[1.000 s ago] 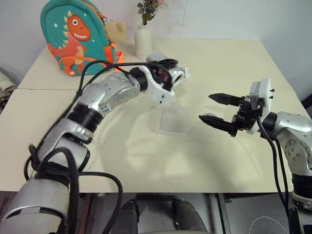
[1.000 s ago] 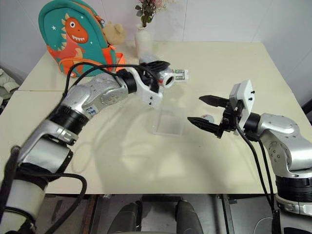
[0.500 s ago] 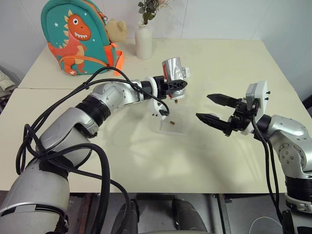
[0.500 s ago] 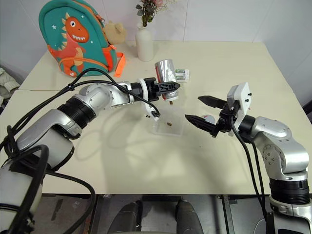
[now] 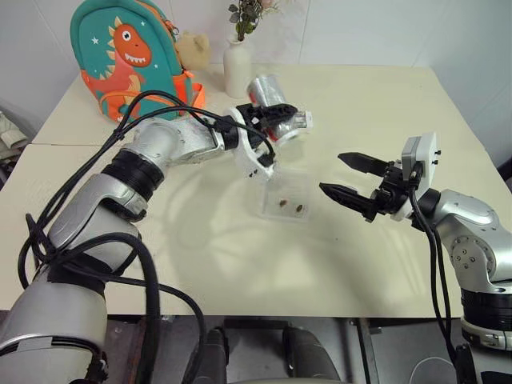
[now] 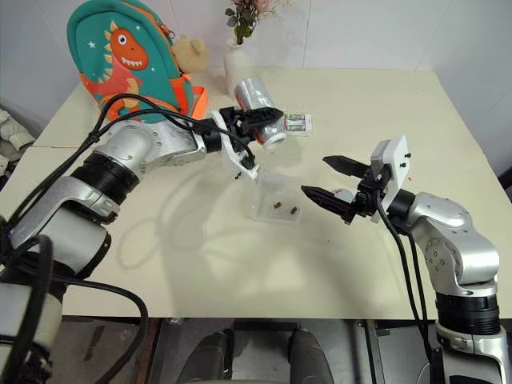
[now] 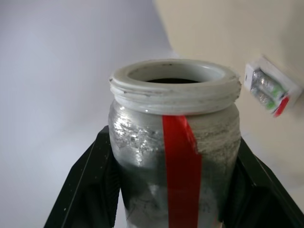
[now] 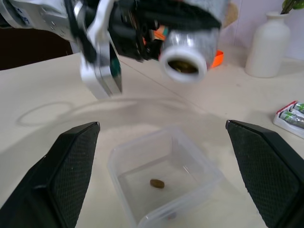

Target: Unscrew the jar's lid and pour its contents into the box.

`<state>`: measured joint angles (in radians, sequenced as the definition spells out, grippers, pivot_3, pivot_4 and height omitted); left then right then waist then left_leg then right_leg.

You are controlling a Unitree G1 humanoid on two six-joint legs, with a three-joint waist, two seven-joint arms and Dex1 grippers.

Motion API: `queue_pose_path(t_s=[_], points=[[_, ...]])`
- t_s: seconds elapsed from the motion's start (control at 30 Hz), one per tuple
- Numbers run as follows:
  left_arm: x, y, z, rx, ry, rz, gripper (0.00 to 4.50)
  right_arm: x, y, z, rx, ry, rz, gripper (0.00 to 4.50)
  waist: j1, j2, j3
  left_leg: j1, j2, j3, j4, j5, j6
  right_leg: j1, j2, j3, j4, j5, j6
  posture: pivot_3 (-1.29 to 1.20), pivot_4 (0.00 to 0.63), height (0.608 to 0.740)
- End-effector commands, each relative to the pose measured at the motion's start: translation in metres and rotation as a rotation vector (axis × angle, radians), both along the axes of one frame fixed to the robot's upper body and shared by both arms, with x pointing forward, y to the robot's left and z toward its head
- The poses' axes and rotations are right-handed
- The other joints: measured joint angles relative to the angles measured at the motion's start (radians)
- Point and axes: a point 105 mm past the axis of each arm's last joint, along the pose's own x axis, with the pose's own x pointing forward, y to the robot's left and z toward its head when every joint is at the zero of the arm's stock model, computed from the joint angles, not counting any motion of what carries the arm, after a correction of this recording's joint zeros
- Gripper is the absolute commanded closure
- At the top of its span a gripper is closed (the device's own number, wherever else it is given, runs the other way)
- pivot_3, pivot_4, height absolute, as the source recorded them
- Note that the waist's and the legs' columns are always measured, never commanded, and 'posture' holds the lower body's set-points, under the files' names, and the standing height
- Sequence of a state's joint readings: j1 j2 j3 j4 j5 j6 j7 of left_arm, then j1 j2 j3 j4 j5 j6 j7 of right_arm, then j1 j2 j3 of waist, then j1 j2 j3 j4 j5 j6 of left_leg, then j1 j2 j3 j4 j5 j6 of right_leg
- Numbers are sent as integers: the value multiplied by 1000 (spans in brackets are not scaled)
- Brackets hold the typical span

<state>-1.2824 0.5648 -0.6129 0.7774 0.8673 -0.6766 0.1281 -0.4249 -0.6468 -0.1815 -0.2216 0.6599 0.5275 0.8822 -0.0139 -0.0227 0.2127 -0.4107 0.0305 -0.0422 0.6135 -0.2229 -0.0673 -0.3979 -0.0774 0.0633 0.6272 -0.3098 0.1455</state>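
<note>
The jar (image 5: 270, 94) is held tilted above the table (image 5: 360, 264), lid off, its open mouth turned toward the box (image 5: 286, 202). It has a red stripe and no readable writing. The left gripper (image 5: 268, 122) pinches it between both fingers. In the box lie small brown contents (image 5: 298, 209). The right gripper (image 5: 350, 177) hangs just beside the box, fingers spread wide, empty.
</note>
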Motion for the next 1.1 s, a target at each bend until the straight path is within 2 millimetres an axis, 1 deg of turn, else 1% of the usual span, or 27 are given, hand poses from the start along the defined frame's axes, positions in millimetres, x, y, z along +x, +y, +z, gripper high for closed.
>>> queue_pose_path(t_s=[0.03, 0.1, 0.17, 0.23, 0.27, 0.3, 0.33, 0.37, 0.43, 0.47, 0.5, 0.53, 0.6, 0.63, 0.67, 0.77, 0.83, 0.93, 1.03, 1.1], points=[[2, 22, 21, -312, 252, 35, 2235, -4, 2, 10, 13, -41, 26, 28, -1, 0, 0, 0, 0, 0, 0, 0, 0, 0, 0, 0, 1, 0, 0, 0, 150, 740], [4, 33, 20, -451, 409, 61, 2235, -4, 3, 10, 9, -40, 34, 28, 1, 0, 0, 0, 0, 0, 1, 1, 0, 0, 0, 0, 2, 0, 0, 0, 150, 740], [6, 46, 18, -626, 568, 75, 2235, -4, 5, 10, 0, -41, 43, 28, 3, 0, 0, 0, 0, 0, 1, 1, 0, 0, 0, 0, 3, 0, 0, 0, 150, 740], [11, 66, 13, -863, 740, 114, 2235, -3, 6, 11, -9, -43, 54, 28, 3, 0, 0, 1, 0, 0, 2, 1, 0, 0, 0, 0, 4, 0, 0, 0, 150, 740], [12, 75, 8, -951, 802, 136, 2235, -3, 7, 11, -13, -44, 58, 28, 2, 0, 0, 1, 0, 0, 3, 1, 0, 0, 0, 0, 5, 0, 0, 0, 150, 740], [14, 87, 1, -1071, 893, 156, 2235, -3, 8, 11, -16, -45, 62, 28, -1, 0, 0, 1, 0, -1, 3, 1, 0, 0, 0, 0, 6, 0, 0, 0, 150, 740], [13, 100, -2, -1186, 943, 146, 2235, -2, 8, 12, -18, -46, 66, 28, -4, 0, 0, 2, 0, -1, 4, 2, 0, 0, 0, 0, 7, 0, 0, 0, 150, 740], [11, 113, -4, -1285, 961, 143, 2235, -2, 9, 12, -20, -46, 70, 28, -9, 0, 0, 2, 0, -1, 4, 2, 0, 0, 0, 0, 8, 0, -1, 0, 150, 740], [12, 137, -15, -1403, 986, 215, 2235, -1, 9, 12, -23, -47, 76, 28, -16, 0, 0, 3, 0, -2, 5, 2, 0, 0, 0, 0, 10, 0, -1, 0, 150, 740], [12, 148, -21, -1439, 987, 250, 2235, -1, 10, 11, -26, -47, 79, 28, -17, 0, 0, 4, 0, -2, 5, 2, 0, 1, 0, 0, 11, 0, -1, 0, 150, 740], [12, 154, -25, -1461, 989, 271, 2235, -1, 10, 11, -28, -48, 81, 28, -16, 0, 0, 4, 0, -2, 5, 3, 0, 0, 0, 0, 12, 0, -1, 0, 150, 740], [9, 169, -30, -1507, 964, 296, 2235, -1, 11, 10, -31, -48, 84, 28, -15, 0, 0, 4, 0, -2, 6, 3, 0, 1, 0, 0, 13, 0, -1, 0, 150, 740], [0, 198, -42, -1640, 913, 293, 2235, 0, 12, 10, -34, -50, 91, 28, -18, 0, 0, 4, 0, -2, 7, 3, -1, 1, 0, 0, 14, 0, -2, 0, 150, 740], [-4, 208, -45, -1688, 890, 285, 2235, 0, 13, 10, -33, -50, 94, 28, -19, 0, 0, 6, 0, -2, 7, 3, -1, 2, 0, 0, 14, 0, -2, 0, 150, 740], [-7, 214, -50, -1703, 877, 289, 2235, 0, 14, 10, -34, -51, 98, 28, -18, 0, 0, 6, 0, -2, 7, 3, -1, 2, 0, 0, 14, 0, -2, 0, 150, 740], [-16, 222, -62, -1664, 823, 320, 2235, 1, 16, 10, -34, -53, 105, 28, -13, 0, 0, 6, 0, -2, 7, 4, -2, 2, 0, 0, 14, 0, -3, 0, 150, 740], [-23, 231, -71, -1751, 798, 281, 2235, 2, 18, 10, -34, -56, 113, 28, -8, -1, 0, 6, 0, -3, 7, 4, -2, 2, 0, 0, 14, 1, -3, 0, 150, 740], [-30, 234, -88, -1768, 812, 285, 2235, 3, 21, 12, -35, -61, 129, 28, -5, -1, 0, 6, 0, -3, 8, 4, -2, 4, 0, 0, 11, 2, -3, 0, 150, 740], [-33, 233, -98, -1767, 831, 299, 2235, 3, 22, 13, -38, -63, 142, 28, -7, -1, 0, 6, 0, -3, 8, 4, -2, 5, 0, 0, 10, 3, -3, 0, 150, 740], [-36, 231, -101, -1759, 845, 296, 1567, 2, 24, 12, -47, -64, 159, 0, -8, -1, 0, 6, 0, -3, 8, 4, -2, 5, 0, 0, 10, 3, -3, 0, 150, 740]])
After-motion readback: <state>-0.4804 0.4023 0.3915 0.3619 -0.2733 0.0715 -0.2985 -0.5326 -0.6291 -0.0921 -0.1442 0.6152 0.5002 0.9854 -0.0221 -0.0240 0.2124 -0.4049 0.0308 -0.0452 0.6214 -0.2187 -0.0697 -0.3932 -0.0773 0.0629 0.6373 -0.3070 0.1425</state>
